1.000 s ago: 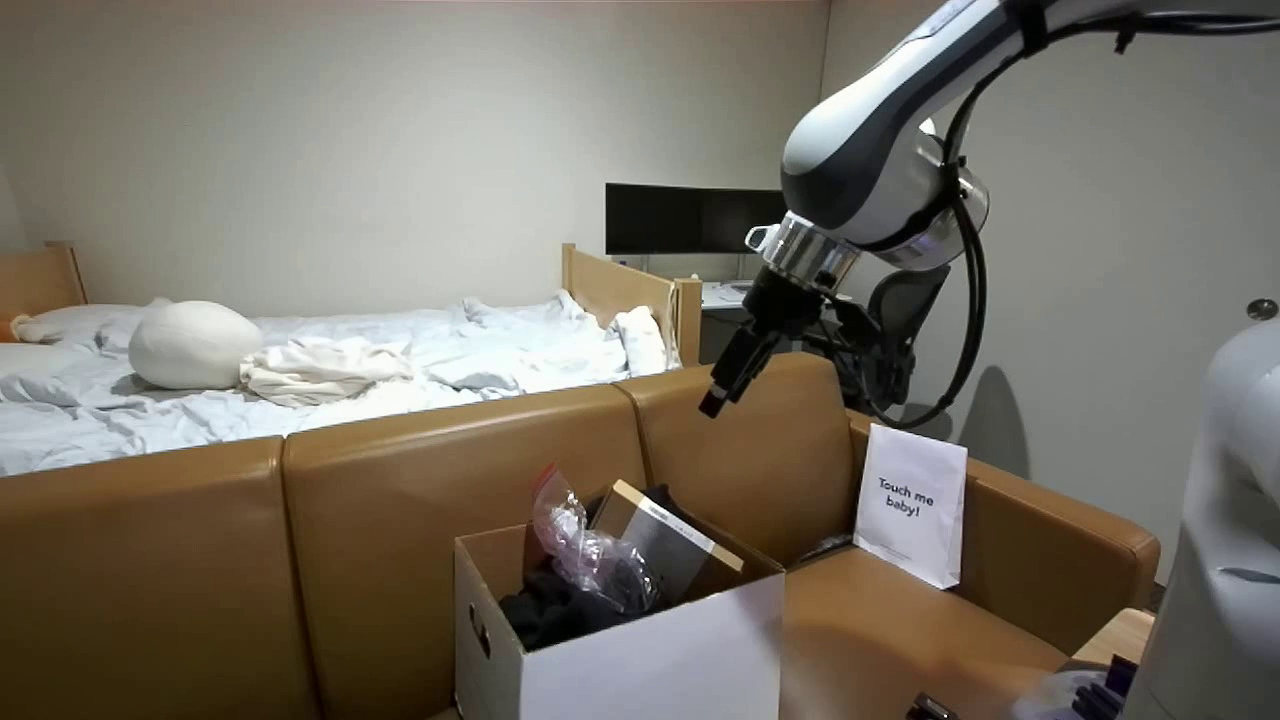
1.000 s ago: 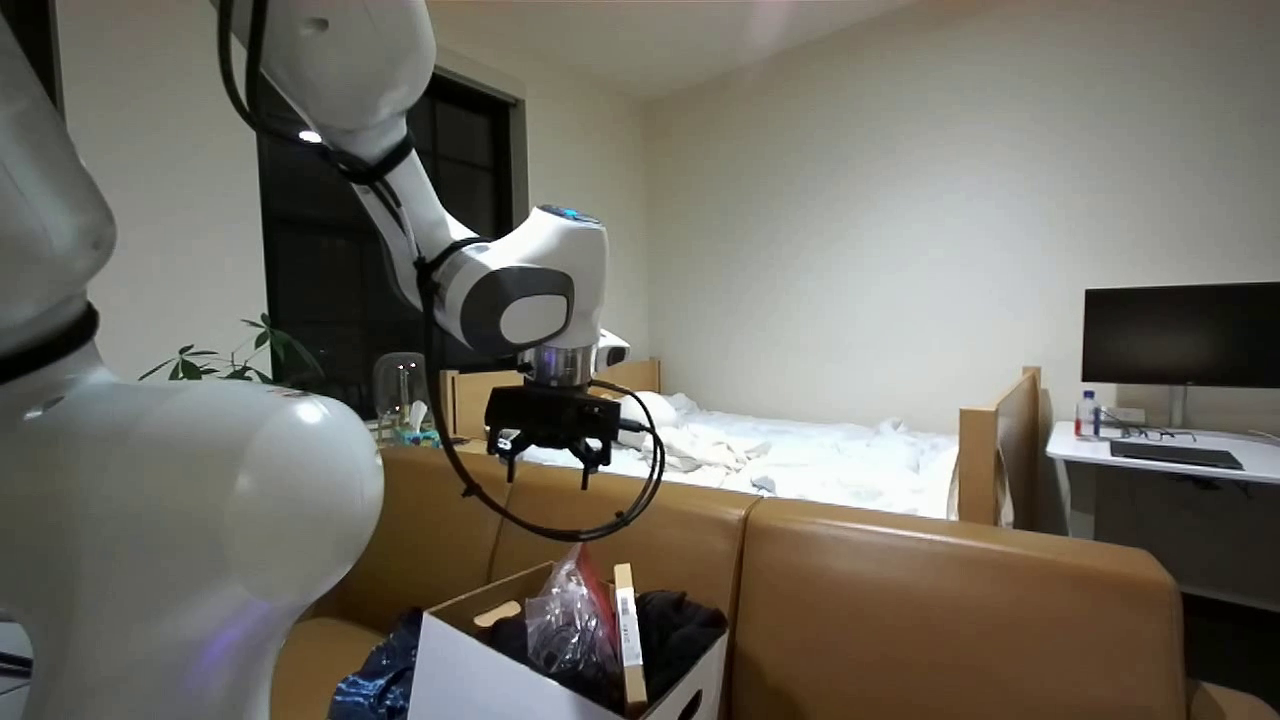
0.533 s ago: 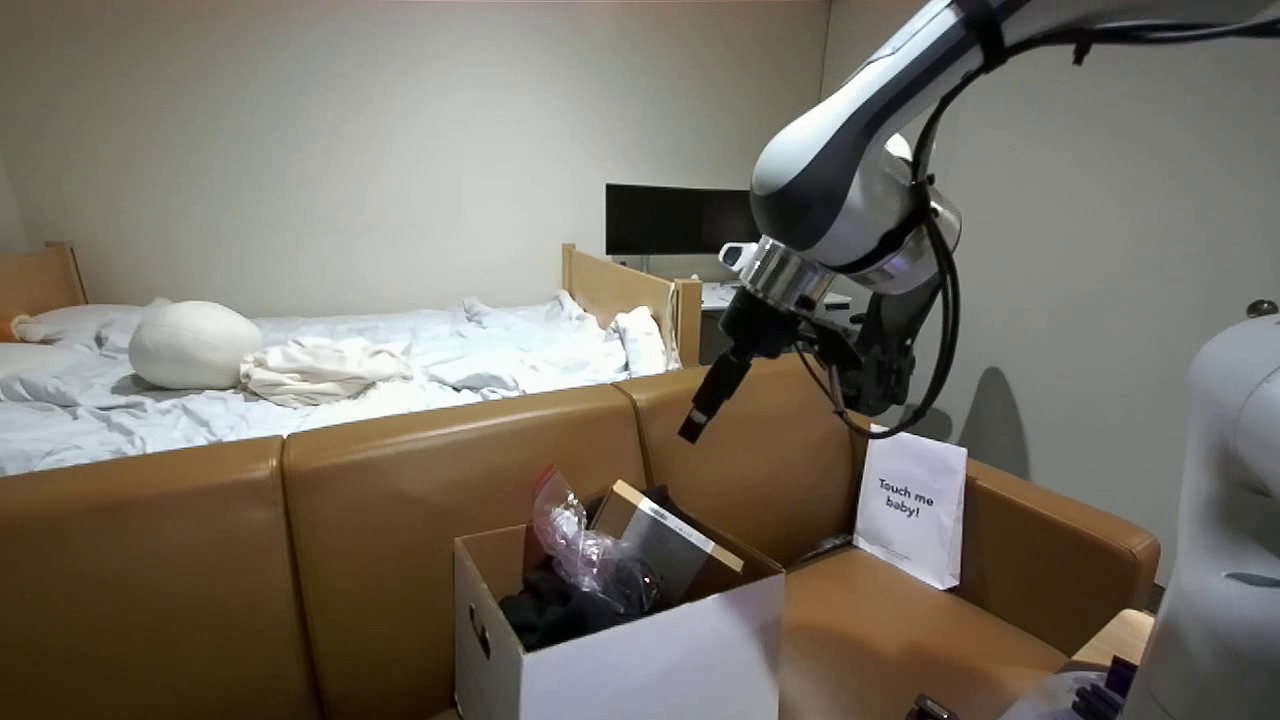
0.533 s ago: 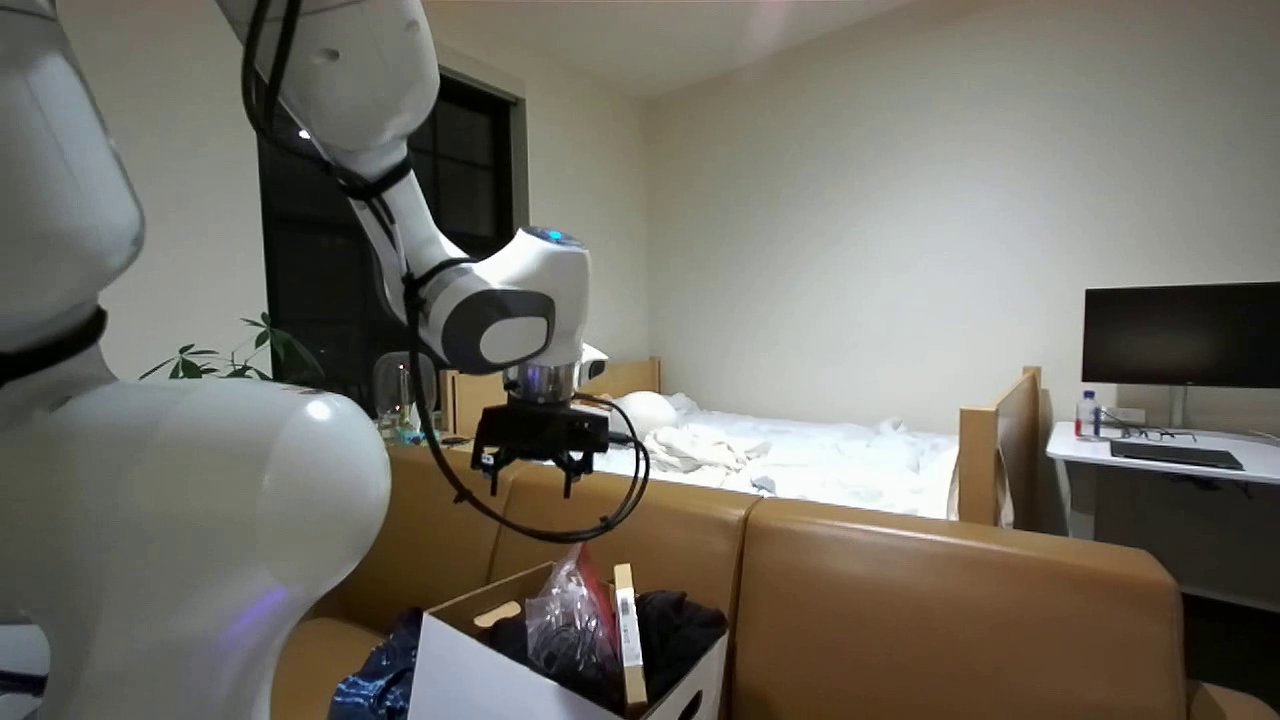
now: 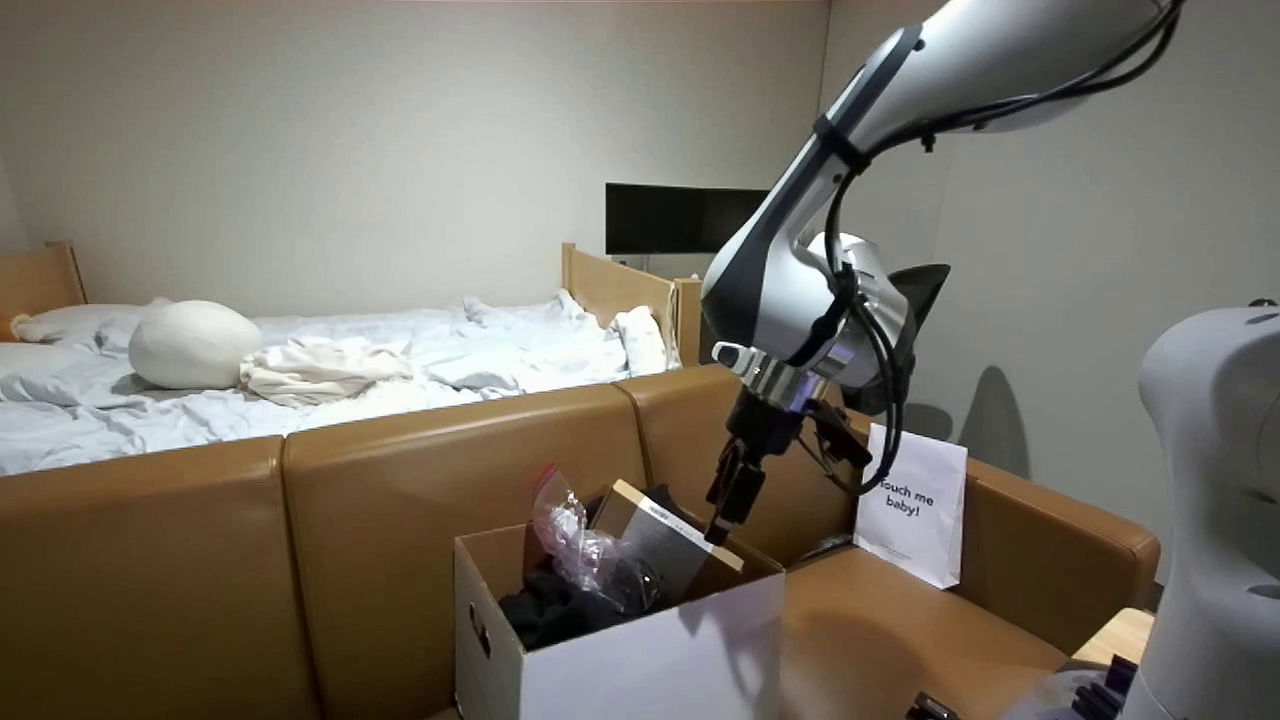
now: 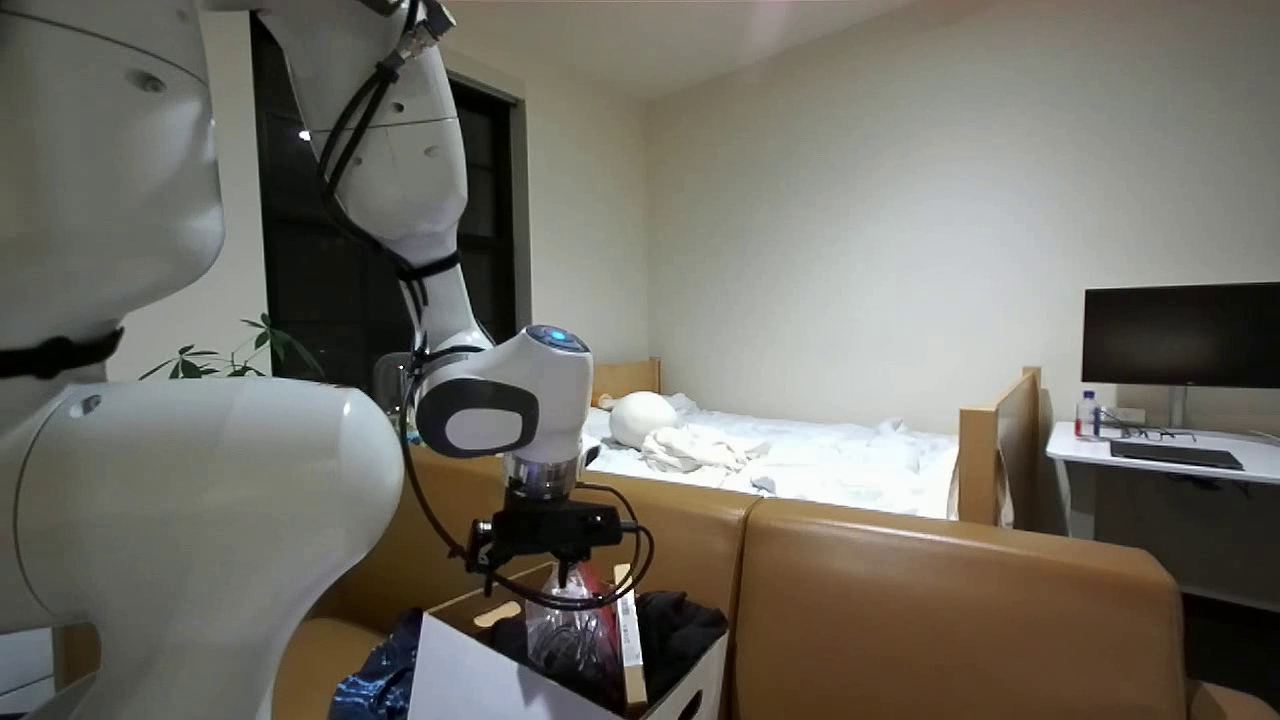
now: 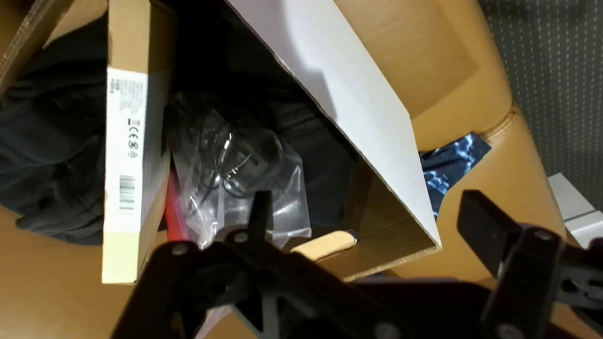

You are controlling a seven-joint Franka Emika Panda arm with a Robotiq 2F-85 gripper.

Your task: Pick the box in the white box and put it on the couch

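Just outside the parted jaws, tilted box (image 7: 129, 146), inside white box (image 5: 650, 660).

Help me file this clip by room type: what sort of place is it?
Probably a bedroom or studio in someone's home, though a dorm room is possible: an unmade bed lies beyond the brown couch, and a monitor stands on a desk.

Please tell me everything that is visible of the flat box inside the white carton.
The flat box looks like tan cardboard; its narrow side bears a white band with barcode and CE mark. Apparently closed, it stands on edge, sloping, one end above the rim of the white carton, bottom hidden. Black cloth lies beside it; a clear bag seems to touch it.
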